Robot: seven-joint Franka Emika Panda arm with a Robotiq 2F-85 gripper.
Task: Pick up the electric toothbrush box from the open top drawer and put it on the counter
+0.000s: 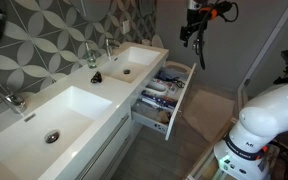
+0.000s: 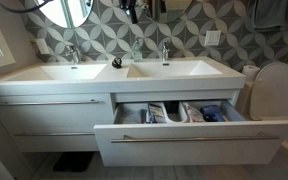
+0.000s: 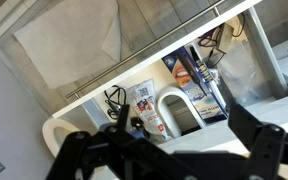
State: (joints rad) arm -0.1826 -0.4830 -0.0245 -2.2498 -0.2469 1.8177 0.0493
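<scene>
The top drawer (image 1: 177,112) stands pulled out under the counter (image 1: 84,100), and shows in both exterior views (image 2: 184,141). It holds several boxes and packets. In the wrist view a blue and white box (image 3: 198,82) lies in the drawer (image 3: 134,62) beside a white packet with red and blue print (image 3: 148,108); I cannot tell whether the box is the toothbrush box. My gripper (image 1: 193,32) hangs high above the drawer, open and empty. Its dark fingers (image 3: 169,150) spread wide across the bottom of the wrist view. The counter also shows from the front (image 2: 184,70).
A small black object (image 1: 96,77) sits on the counter between the two basins, beside chrome taps (image 2: 165,50). Black cables (image 3: 115,99) and a white arch-shaped item (image 3: 162,100) lie in the drawer. A toilet (image 2: 275,88) stands beside the vanity. The robot base (image 1: 259,130) is near the drawer.
</scene>
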